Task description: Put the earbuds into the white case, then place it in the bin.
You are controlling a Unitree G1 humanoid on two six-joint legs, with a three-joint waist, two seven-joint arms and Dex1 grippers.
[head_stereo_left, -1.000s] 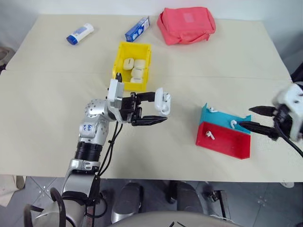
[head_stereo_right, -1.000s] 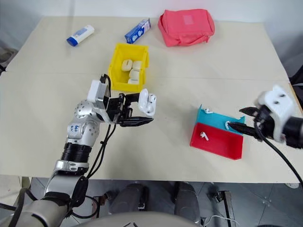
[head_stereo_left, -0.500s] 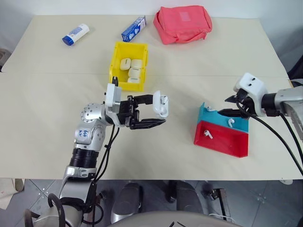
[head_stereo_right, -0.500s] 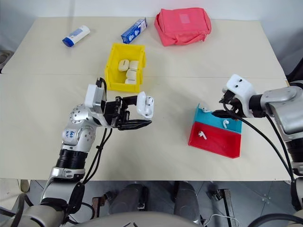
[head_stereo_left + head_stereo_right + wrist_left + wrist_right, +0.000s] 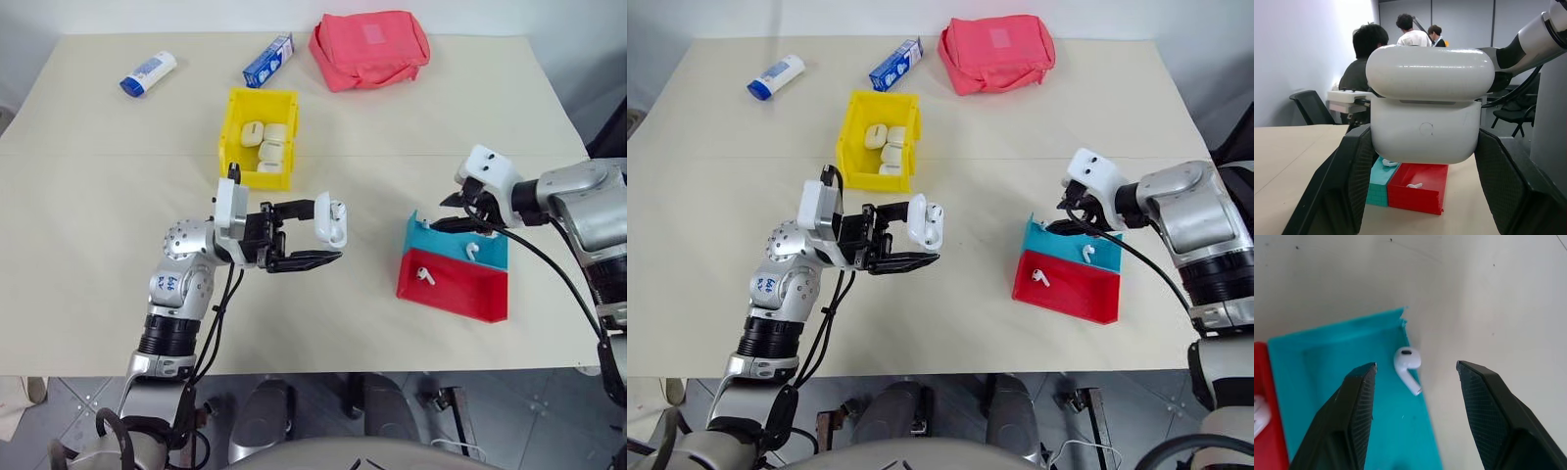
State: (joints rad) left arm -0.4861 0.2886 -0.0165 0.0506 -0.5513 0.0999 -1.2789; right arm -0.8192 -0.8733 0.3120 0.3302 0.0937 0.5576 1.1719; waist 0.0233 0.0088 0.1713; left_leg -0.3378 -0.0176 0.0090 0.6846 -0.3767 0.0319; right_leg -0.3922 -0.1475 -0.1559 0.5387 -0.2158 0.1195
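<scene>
Tabletop (image 5: 118,225) w/ yellow bin (image 5: 227,127) at the back, red-teal tray (image 5: 485,299) over on the right. Left gripper (image 5: 312,233) is clamped on the white case (image 5: 331,222), lid up, held mid-air. Right gripper (image 5: 1415,377) hangs over the tray's teal half, fingers apart either side of an earbud (image 5: 1407,362), stem lying roughly along the fingers, so right arm's obv nearer. 2nd earbud (image 5: 423,276) sits in the red half.

Table (image 5: 98,196): plain cream. Bin (image 5: 235,113): bright yellow, holding cream-tinted cases (image 5: 265,142). White case (image 5: 331,221): glossy white. Earbuds (image 5: 1407,362): white. Tray (image 5: 456,284): half teal, half red. Pouch (image 5: 370,47): coral pink. Carton (image 5: 268,61): blue and white. Tube (image 5: 147,72): white, blue cap.
</scene>
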